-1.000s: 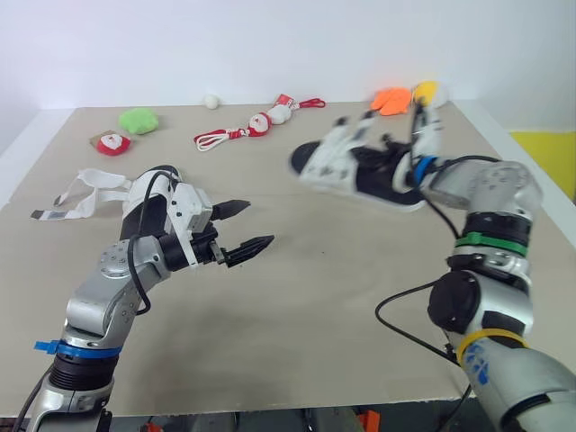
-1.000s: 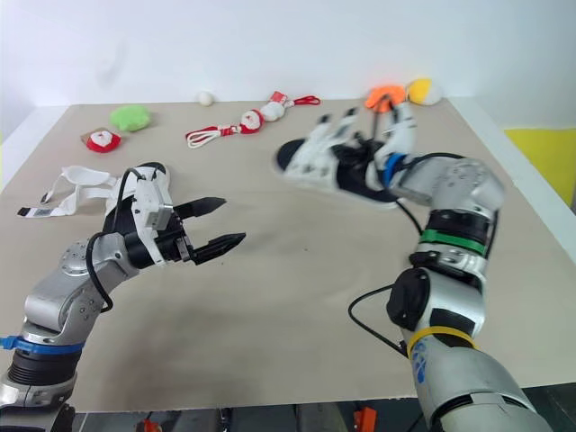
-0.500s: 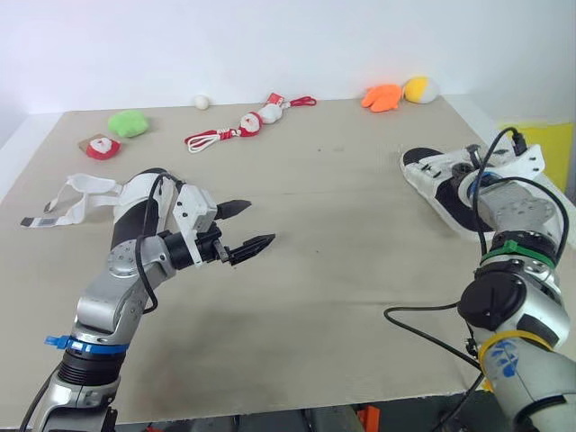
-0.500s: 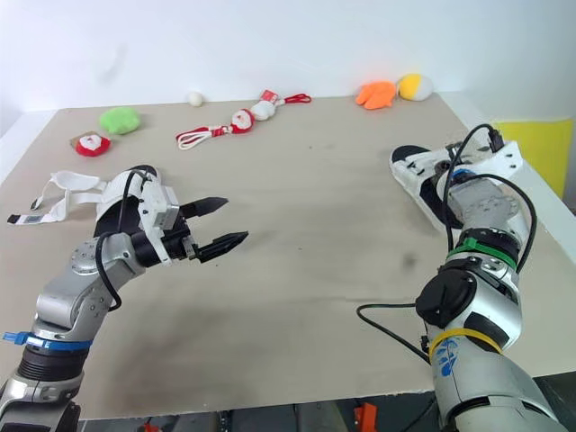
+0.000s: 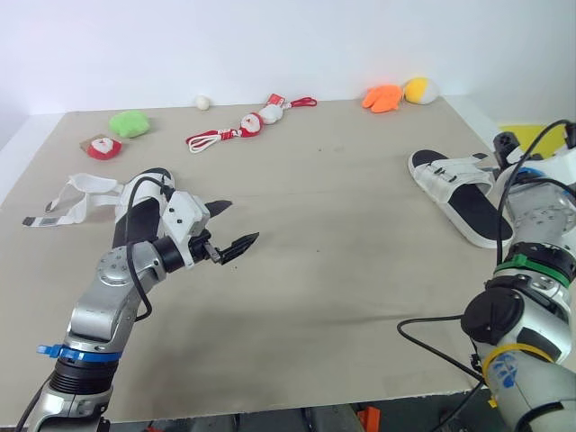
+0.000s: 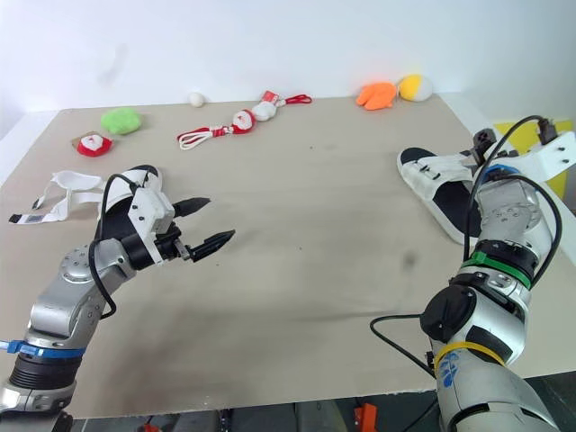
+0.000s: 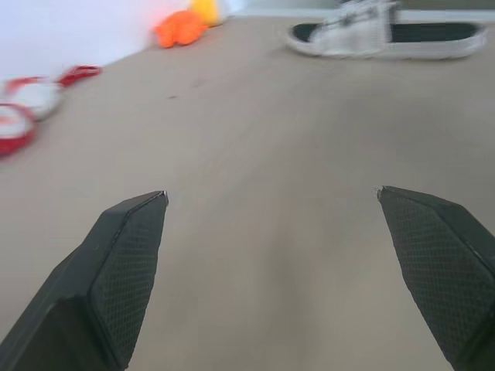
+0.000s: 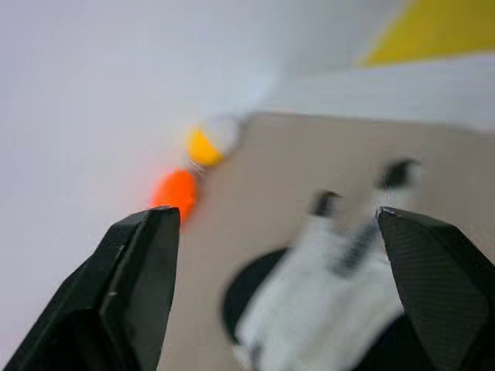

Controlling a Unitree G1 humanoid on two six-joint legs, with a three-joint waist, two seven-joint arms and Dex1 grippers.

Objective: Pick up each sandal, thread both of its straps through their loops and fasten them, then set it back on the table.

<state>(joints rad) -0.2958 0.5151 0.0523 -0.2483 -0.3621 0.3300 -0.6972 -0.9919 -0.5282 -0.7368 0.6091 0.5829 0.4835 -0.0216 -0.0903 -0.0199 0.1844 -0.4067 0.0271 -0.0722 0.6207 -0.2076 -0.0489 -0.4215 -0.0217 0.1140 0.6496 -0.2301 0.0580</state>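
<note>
Near the right tool (image 8: pixel 274 210), one sandal (image 5: pixel 459 191)

Brightly and evenly lit, softly, as from diffuse light overhead. Pale wall (image 5: pixel 270 45) bright, near white. Flat, matte look across the table (image 5: pixel 342 270), with only thin, soft-edged shade hugging the sole of the sandal (image 5: pixel 459 193) at the right and the green toy (image 5: pixel 132 121) at the far edge. Clear and steady in both head views. Heavily smeared in the right wrist view: sandal, orange toy (image 8: pixel 174 189) and yellow toy (image 8: pixel 203 147) reduced to soft blobs, yet fingers (image 8: pixel 131 286) of the right gripper (image 8: pixel 274 209) crisp. Milder softness in the left wrist view, growing with distance, with fingers (image 7: pixel 116 263) of the left gripper (image 7: pixel 271 192) likewise crisp.
</note>
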